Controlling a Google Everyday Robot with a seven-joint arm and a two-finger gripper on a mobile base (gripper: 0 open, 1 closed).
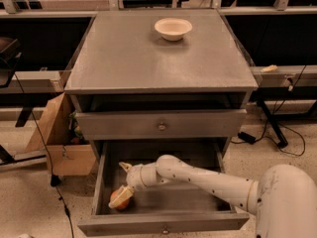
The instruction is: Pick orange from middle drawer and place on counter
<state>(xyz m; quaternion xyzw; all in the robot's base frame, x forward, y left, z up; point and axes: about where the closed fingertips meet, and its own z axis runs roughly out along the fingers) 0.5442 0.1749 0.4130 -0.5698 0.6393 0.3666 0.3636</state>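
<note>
Jaws spread at the left front of the middle drawer, lower tip hiding the top of the orange, contact between them indeterminate, drawer front cropped just below the jaws, robot body cropped well right of the jaws, recess above the jaws in shadow.

Matt grey, faintly speckled table. Smooth dark grey middle drawer floor. Smooth cream plastic claw inside it, over the glossy orange. Matt cream bowl; brown cardboard box.
</note>
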